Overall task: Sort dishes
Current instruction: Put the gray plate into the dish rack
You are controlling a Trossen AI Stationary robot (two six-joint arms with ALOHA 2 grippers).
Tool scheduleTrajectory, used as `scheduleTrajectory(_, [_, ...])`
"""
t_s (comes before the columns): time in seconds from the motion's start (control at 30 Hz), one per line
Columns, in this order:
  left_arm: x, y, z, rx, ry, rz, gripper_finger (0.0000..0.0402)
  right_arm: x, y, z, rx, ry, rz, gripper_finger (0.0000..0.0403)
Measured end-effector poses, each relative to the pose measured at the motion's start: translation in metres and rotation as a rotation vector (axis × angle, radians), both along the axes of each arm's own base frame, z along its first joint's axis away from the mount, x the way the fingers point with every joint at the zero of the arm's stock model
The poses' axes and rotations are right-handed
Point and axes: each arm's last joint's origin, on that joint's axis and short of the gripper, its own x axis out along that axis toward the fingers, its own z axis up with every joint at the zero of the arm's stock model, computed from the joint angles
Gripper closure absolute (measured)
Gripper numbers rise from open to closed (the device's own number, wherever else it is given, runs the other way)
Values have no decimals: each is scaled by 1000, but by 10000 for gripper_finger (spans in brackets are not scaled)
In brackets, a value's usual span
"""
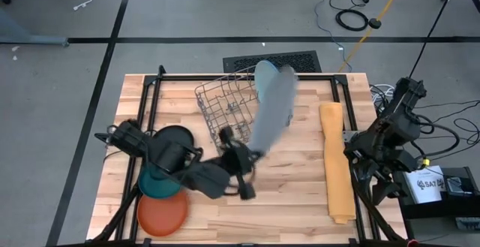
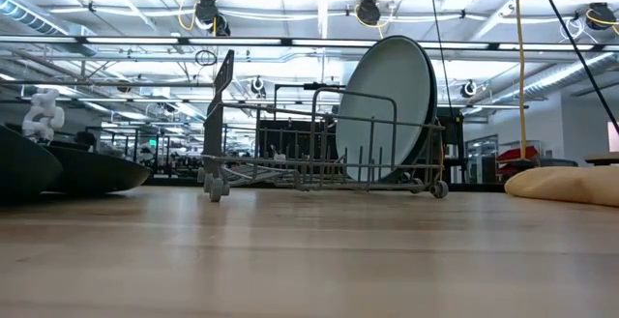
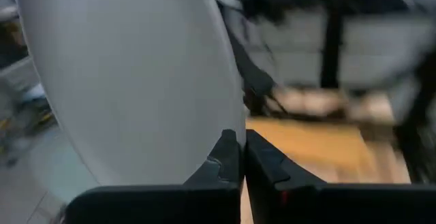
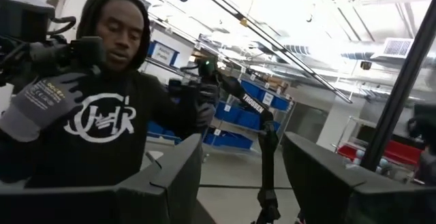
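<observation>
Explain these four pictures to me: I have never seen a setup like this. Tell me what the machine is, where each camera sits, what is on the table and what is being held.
This is a robot with two dark arms at a wooden table. One camera looks down from above, one sits at table height, and one rides on each wrist. The left gripper is shut on a grey plate, lifted beside the wire rack, which already holds a light blue plate. The black plate, teal plate and orange plate lie near the left arm. A yellow-orange cloth lies on the right. The right gripper waits open at the table's right edge; its camera sees a person beyond.
</observation>
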Motion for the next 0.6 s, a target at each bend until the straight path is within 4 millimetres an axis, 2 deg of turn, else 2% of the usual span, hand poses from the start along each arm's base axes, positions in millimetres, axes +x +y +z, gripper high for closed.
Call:
scheduleTrajectory(0.1, [5,9,-1,-97,-59,92,402,0,0,0,1,2,-6,205])
scheduleTrajectory(0.3, [38,24,-45,-232,-126,217,402,0,0,0,2,3,-5,211])
scheduleTrajectory(0.43, [54,33,-70,-252,-190,266,402,1,2,-1,8,24,6,216])
scheduleTrajectory(0.6, [59,54,-78,-293,-272,311,402,0,7,-2,5,40,35,217])
